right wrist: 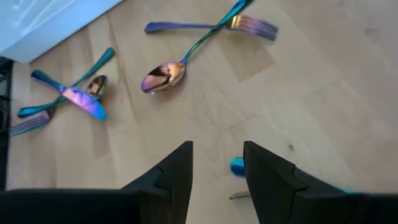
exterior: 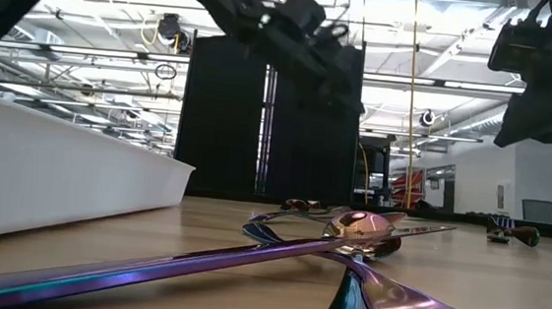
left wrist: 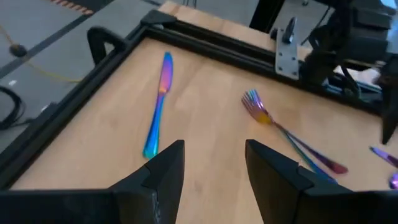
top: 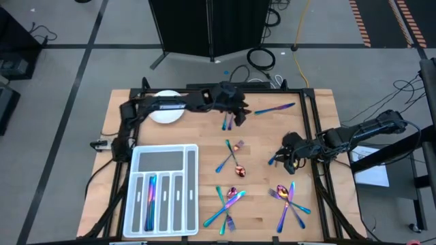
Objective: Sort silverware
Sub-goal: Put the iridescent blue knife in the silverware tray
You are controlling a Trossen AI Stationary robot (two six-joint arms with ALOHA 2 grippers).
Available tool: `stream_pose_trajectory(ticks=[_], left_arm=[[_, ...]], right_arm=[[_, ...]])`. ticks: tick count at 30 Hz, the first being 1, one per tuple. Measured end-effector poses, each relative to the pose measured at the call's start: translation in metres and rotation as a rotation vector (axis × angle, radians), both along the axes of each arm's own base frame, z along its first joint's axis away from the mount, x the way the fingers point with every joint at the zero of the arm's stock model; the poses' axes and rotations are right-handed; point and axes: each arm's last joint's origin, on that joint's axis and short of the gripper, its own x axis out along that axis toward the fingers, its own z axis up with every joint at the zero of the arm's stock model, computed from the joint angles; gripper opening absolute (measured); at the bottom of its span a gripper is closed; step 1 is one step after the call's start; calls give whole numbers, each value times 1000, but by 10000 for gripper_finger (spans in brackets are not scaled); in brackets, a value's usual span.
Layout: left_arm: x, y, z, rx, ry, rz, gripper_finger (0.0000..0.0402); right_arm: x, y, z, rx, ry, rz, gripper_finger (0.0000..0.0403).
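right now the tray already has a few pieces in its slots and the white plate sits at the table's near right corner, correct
Not quite. The tray does hold a few pieces of silverware in its slots, but the white plate sits at the far left of the table, by the left arm, not the near right corner. The high view shows this.

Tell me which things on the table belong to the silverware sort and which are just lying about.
Part of the job:
- loose silverware scattered on the table
- knife near the far edge
- compartment tray, a few pieces already in it
- left gripper, open, empty
- right gripper, open, empty

Just lying about:
- white plate
- cables on the floor
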Motion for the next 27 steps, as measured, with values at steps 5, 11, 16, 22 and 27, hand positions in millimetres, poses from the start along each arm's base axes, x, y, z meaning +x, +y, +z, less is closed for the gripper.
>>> stream_pose_trajectory(ticks=[5, 11, 16, 22, 27], left_arm=[[32, 21, -24, -15, 2, -4, 171], [68, 37, -46, -69, 16, 22, 171], [90, 43, -64, -163, 11, 51, 171], [95, 52, -85, -306, 31, 142, 171], [92, 62, -94, -399, 37, 219, 168]], right_arm=[[-1, -1, -1, -28, 15, -9, 130], [-2, -1, -2, -50, 22, 10, 130], [-2, -1, -2, -60, 24, 19, 130], [-2, -1, -2, -60, 25, 20, 130], [-2, -1, -2, -54, 25, 15, 130]])
